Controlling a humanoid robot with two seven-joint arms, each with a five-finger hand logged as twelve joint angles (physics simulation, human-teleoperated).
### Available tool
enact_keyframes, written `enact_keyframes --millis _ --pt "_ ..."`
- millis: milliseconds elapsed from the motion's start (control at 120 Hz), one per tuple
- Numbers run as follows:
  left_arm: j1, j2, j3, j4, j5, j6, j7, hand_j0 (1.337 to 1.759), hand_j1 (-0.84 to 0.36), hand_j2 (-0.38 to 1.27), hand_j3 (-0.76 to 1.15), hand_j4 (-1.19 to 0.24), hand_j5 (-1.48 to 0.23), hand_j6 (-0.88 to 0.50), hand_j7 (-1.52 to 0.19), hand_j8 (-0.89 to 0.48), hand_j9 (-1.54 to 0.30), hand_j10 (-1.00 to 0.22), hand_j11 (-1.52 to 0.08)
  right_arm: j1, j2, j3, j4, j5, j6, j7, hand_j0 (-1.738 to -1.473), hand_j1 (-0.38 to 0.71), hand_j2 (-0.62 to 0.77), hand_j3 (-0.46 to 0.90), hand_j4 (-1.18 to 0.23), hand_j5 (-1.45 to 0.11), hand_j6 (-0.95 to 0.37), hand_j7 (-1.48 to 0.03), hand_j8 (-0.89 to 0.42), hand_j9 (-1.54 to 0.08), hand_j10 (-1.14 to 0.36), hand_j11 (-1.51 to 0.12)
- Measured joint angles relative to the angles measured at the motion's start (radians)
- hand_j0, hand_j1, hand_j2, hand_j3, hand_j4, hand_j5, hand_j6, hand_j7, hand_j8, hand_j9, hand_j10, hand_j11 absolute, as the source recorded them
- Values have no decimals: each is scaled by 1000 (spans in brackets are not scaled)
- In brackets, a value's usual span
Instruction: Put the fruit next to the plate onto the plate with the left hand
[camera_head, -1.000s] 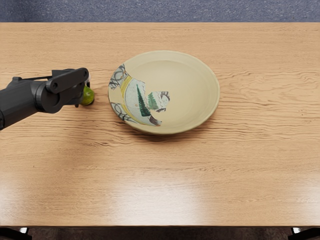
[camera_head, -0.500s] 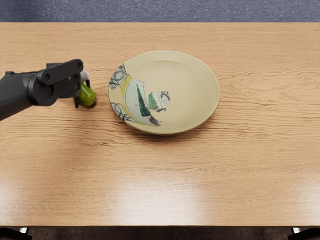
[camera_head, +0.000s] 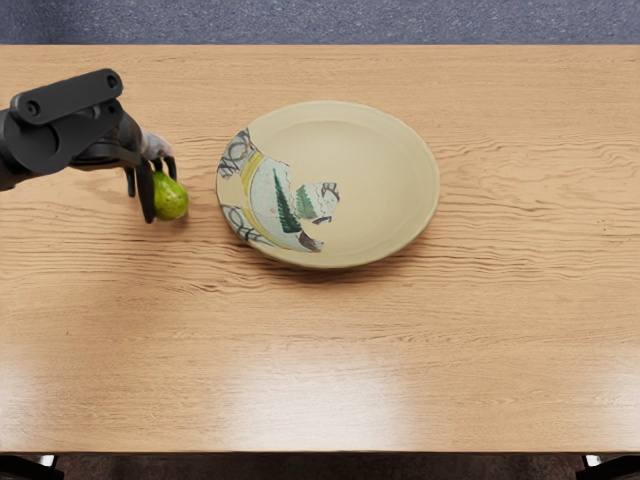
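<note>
Pale wood-grain table (camera_head: 400, 350), viewed at a downward slant. A small, smooth, glossy green pear (camera_head: 171, 197) is shown just left of the plate, not touching it; its long axis is nearly upright, with the narrow end uppermost and tipped slightly left. The pear is clasped by the dark, curled fingers (camera_head: 146, 198) of the left hand (camera_head: 140, 162). The plate (camera_head: 385, 165) is round, shallow and cream-glazed, and is painted with a tree.

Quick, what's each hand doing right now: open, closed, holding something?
Left hand: fingers closed on the green fruit, just left of the plate.
Right hand: not in view, so it cannot be told.
</note>
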Motion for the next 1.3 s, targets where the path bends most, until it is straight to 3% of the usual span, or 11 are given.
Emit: enact_keyframes --millis 408,733,1200,1300 --pt "-107 22 -32 -5 -136 -134 5 1647 -211 275 0 -383 -1215 -315 -1202 -609 -1178 -842 -1186 0 0 -1 0 0 0 3 -1658 -310 -7 0 -33 -43 -33 -43 -33 -43 -33 -43" --pt "-191 20 -40 -3 -252 -180 18 1651 -228 378 0 -443 -1178 -386 -1173 -719 -1173 -853 -1180 0 0 -1 0 0 0 3 -1658 -310 -7 0 -33 -43 -33 -43 -33 -43 -33 -43" --pt "-242 -23 -74 8 -324 -182 36 1651 -225 383 0 -458 -1162 -397 -1164 -812 -1173 -855 -1179 0 0 -2 -1 0 0 3 -1658 -310 -7 0 -33 -43 -33 -43 -33 -43 -33 -43" --pt "-255 -53 -79 17 -335 -183 37 1652 -252 458 0 -471 -1159 -412 -1161 -827 -1168 -857 -1174 0 0 -3 -1 0 0 3 -1658 -310 -7 0 -33 -43 -33 -43 -33 -43 -33 -43"
